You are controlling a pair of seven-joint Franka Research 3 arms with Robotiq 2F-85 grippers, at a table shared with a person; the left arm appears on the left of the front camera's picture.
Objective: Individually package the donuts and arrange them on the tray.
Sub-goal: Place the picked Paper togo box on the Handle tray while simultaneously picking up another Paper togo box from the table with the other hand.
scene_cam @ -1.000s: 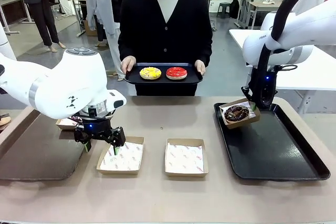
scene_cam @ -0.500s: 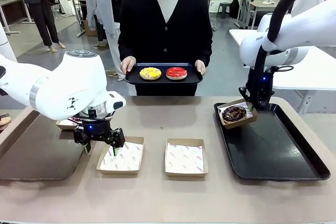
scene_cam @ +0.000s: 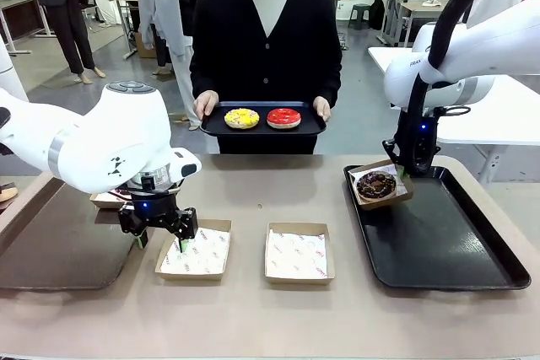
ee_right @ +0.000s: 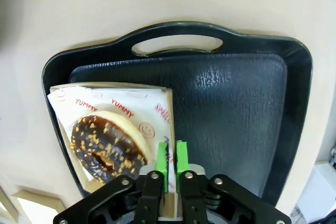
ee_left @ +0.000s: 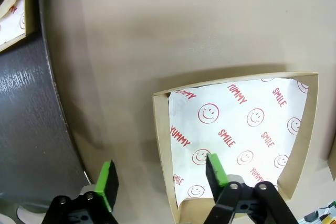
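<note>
A chocolate donut with pale sprinkles (scene_cam: 377, 184) (ee_right: 105, 148) lies in a paper-lined cardboard box (scene_cam: 395, 197) (ee_right: 134, 100) at the far left corner of the black tray (scene_cam: 447, 242) (ee_right: 236, 108). My right gripper (scene_cam: 403, 173) (ee_right: 171, 163) is shut on that box's wall. Across the table, a person holds a small dark tray (scene_cam: 261, 129) with a yellow donut (scene_cam: 242, 118) and a red donut (scene_cam: 283, 117). My left gripper (scene_cam: 161, 243) (ee_left: 160, 177) is open, its fingers either side of the left wall of an empty lined box (scene_cam: 196, 252) (ee_left: 241, 124).
A second empty lined box (scene_cam: 297, 252) sits mid-table. A dark brown tray (scene_cam: 59, 242) (ee_left: 26, 129) lies at the left, with another small box (scene_cam: 105, 200) behind my left arm. Most of the black tray's floor is bare.
My right gripper has kept the box with the sprinkled donut at the black tray's corner. The left gripper has hardly moved.
</note>
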